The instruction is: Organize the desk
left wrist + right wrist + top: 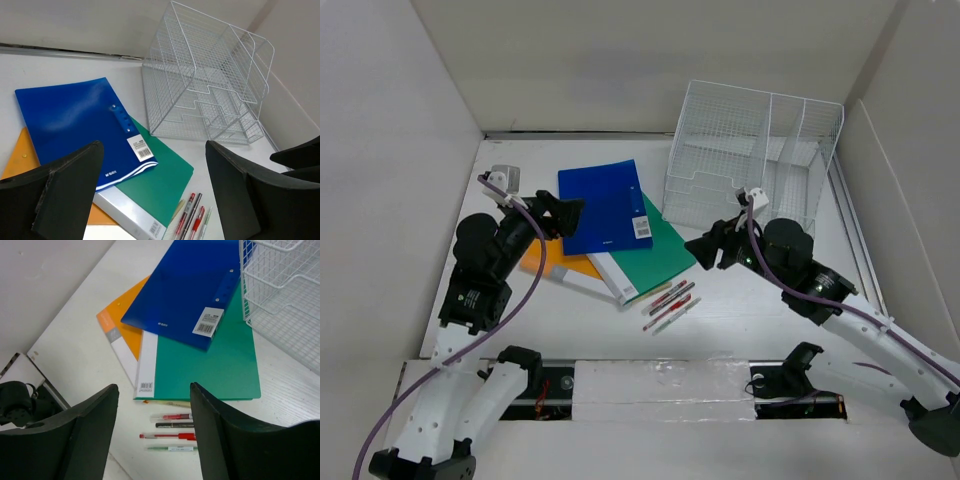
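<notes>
On the white desk (740,310) lies a pile: a blue folder (604,205) on top of a green folder (655,255) with a white spine, over an orange folder (552,262). Several pens (672,302) lie in a row just in front of the pile. A white wire-mesh file organizer (752,150) stands at the back right. My left gripper (565,213) is open and empty, hovering at the pile's left edge. My right gripper (702,252) is open and empty, hovering right of the green folder, above the pens (172,432). The blue folder (75,125) and pens (192,217) show in the left wrist view.
White panel walls (400,170) close the desk on the left, back and right. A small grey camera (505,179) sits on my left wrist. A foam-lined rail (660,385) runs along the near edge between the arm bases.
</notes>
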You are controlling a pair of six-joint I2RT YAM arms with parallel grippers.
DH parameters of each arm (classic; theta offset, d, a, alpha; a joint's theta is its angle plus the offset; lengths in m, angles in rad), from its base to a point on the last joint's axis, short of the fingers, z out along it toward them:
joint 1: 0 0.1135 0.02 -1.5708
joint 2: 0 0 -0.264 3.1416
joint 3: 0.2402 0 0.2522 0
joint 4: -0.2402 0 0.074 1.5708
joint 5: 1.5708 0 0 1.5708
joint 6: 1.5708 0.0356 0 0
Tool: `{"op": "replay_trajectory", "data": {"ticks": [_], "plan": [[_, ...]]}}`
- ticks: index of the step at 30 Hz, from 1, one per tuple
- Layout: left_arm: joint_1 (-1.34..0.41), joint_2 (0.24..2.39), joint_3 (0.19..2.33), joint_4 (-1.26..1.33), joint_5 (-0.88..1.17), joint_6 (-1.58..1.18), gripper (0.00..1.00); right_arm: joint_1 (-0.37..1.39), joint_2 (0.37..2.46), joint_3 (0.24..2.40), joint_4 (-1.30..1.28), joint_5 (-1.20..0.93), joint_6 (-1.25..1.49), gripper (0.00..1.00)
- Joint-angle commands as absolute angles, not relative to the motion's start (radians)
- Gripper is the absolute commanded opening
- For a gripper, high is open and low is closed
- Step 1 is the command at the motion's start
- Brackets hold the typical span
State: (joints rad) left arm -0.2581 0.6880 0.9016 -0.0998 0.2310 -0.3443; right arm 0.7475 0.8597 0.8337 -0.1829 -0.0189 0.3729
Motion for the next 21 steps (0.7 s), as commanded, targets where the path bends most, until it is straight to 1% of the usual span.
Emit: {"op": "replay_trajectory", "data": {"ticks": [1, 3, 5, 7, 8, 10, 12, 13, 14, 15, 16, 17, 18, 20, 21], "plan": [[-0.253, 0.687, 0.894, -0.044, 0.221, -0.370, 0.79, 0.752, 0.842, 0.854, -0.144, 0.050, 0.383, 0.62], [-0.253, 0.684, 0.896, -0.052, 0.215, -0.376, 0.79, 0.752, 0.827, 0.859, -0.150, 0.072, 0.383, 0.58], [-0.253, 0.672, 0.881, -0.055, 0.196, -0.377, 0.79, 0.743, 0.831, 0.864, -0.161, 0.074, 0.385, 0.48], [-0.253, 0.663, 0.865, -0.063, 0.178, -0.377, 0.78, 0.742, 0.854, 0.862, -0.170, 0.071, 0.393, 0.33], [-0.253, 0.658, 0.864, -0.064, 0.172, -0.379, 0.78, 0.742, 0.864, 0.856, -0.172, 0.069, 0.396, 0.28], [-0.253, 0.655, 0.851, -0.067, 0.160, -0.390, 0.78, 0.742, 0.888, 0.830, -0.179, 0.074, 0.416, 0.10], [-0.253, 0.652, 0.842, -0.066, 0.167, -0.400, 0.78, 0.742, 0.899, 0.795, -0.198, 0.109, 0.437, 0.05], [-0.253, 0.652, 0.827, -0.064, 0.178, -0.403, 0.77, 0.742, 0.905, 0.785, -0.231, 0.130, 0.443, 0.03], [-0.253, 0.660, 0.815, -0.060, 0.198, -0.406, 0.77, 0.742, 0.905, 0.775, -0.256, 0.147, 0.452, 0.02], [-0.262, 0.663, 0.764, -0.017, 0.284, -0.414, 0.75, 0.742, 0.897, 0.731, -0.308, 0.184, 0.481, 0.02], [-0.262, 0.663, 0.764, -0.017, 0.285, -0.414, 0.75, 0.742, 0.897, 0.730, -0.308, 0.184, 0.482, 0.02], [-0.262, 0.666, 0.743, 0.042, 0.319, -0.419, 0.76, 0.742, 0.891, 0.715, -0.325, 0.201, 0.501, 0.03], [-0.262, 0.669, 0.703, 0.075, 0.412, -0.416, 0.79, 0.742, 0.882, 0.703, -0.356, 0.231, 0.511, 0.06], [-0.262, 0.679, 0.687, 0.106, 0.460, -0.434, 0.80, 0.742, 0.839, 0.677, -0.379, 0.268, 0.531, 0.08], [-0.262, 0.683, 0.683, 0.104, 0.481, -0.436, 0.80, 0.742, 0.821, 0.676, -0.388, 0.297, 0.540, 0.13]]}}
